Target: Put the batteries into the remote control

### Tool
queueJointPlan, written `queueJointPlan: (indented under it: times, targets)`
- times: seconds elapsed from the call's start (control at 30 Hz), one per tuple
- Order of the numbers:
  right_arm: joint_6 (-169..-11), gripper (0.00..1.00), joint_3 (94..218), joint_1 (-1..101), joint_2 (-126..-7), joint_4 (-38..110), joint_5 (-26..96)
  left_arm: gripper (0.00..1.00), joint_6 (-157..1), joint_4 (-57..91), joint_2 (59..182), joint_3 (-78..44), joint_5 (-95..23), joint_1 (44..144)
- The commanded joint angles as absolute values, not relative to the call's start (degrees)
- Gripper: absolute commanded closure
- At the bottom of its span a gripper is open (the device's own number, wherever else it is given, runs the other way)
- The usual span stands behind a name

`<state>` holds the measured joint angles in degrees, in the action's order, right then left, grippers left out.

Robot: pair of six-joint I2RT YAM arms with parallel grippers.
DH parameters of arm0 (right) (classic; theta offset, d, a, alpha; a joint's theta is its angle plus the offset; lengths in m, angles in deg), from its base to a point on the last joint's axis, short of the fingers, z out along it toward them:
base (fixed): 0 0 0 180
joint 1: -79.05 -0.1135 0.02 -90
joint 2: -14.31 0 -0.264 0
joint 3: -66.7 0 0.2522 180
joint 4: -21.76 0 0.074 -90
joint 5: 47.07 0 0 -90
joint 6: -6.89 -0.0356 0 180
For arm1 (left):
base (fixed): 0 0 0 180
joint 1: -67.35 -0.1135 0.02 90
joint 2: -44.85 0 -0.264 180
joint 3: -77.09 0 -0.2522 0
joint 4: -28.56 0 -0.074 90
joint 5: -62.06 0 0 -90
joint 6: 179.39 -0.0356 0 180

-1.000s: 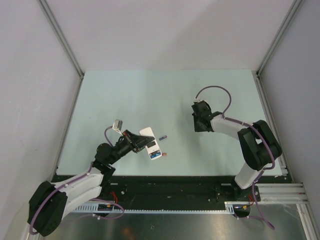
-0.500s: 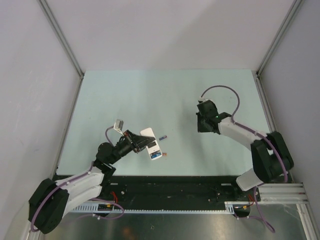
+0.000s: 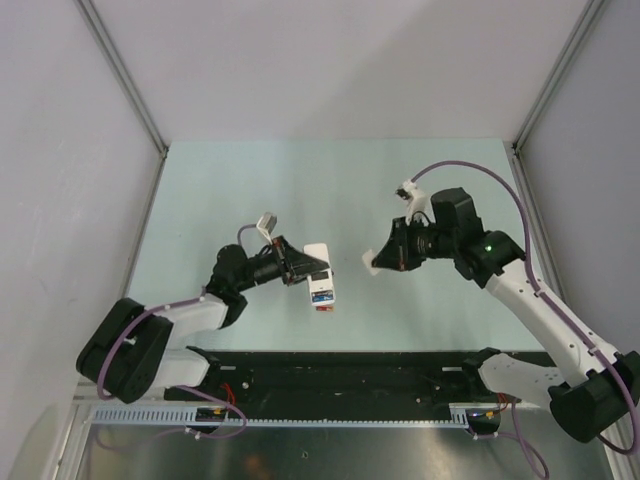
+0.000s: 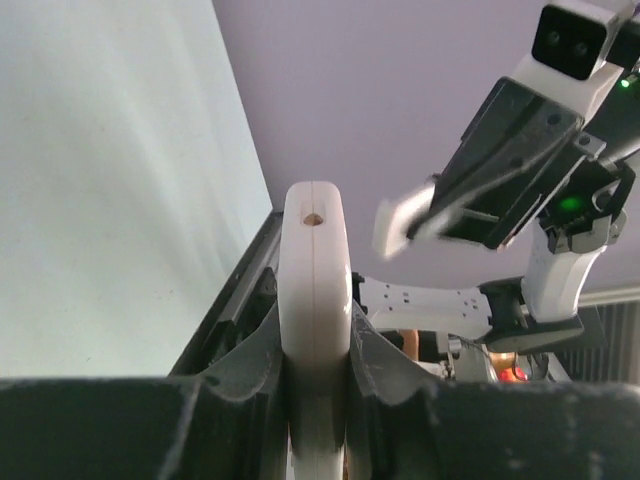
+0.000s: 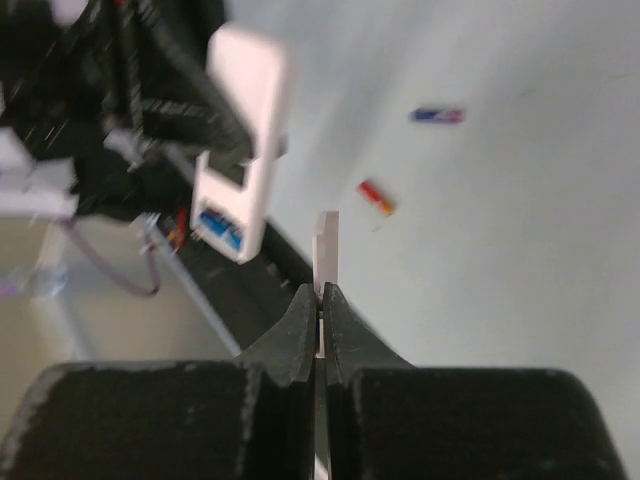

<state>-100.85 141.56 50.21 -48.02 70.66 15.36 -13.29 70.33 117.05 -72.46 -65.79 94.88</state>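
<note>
Moved: right end effector [image 5: 321, 300], pinching thin white plate [image 5: 326, 245], nearer remote control [image 3: 318, 272] clamped by left end effector [image 4: 315, 335]. Risk: plate twists in pinch, misses remote.

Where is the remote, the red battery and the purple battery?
remote [image 5: 250, 100], right wrist view, on its white back.
red battery [image 5: 376, 197], right wrist view, on its middle.
purple battery [image 5: 437, 115], right wrist view, on its middle.

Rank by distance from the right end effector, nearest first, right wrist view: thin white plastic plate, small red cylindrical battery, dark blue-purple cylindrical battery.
1. thin white plastic plate: gripped in the right end effector.
2. small red cylindrical battery: on the table, slightly right.
3. dark blue-purple cylindrical battery: beyond it, farther right.
</note>
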Motion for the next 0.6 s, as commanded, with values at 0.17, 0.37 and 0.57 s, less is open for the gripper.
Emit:
queueJointPlan:
  times: [0.17, 0.37, 0.57]
  targets:
    - [-102.27, 1.00, 142.86, 46.10, -50.46, 71.47, -12.26, 1.00, -14.24, 73.60, 123.24, -64.11, -79.01, 94.68]
    - [-103.77, 1.00, 142.86, 42.24, -55.21, 68.40, -14.73, 1.00, -13.63, 73.60, 126.85, -61.73, -82.78, 97.40]
    - [-104.64, 1.00, 141.98, 39.33, -59.86, 65.06, -15.43, 1.00, -12.75, 73.51, 128.87, -60.68, -84.19, 99.08]
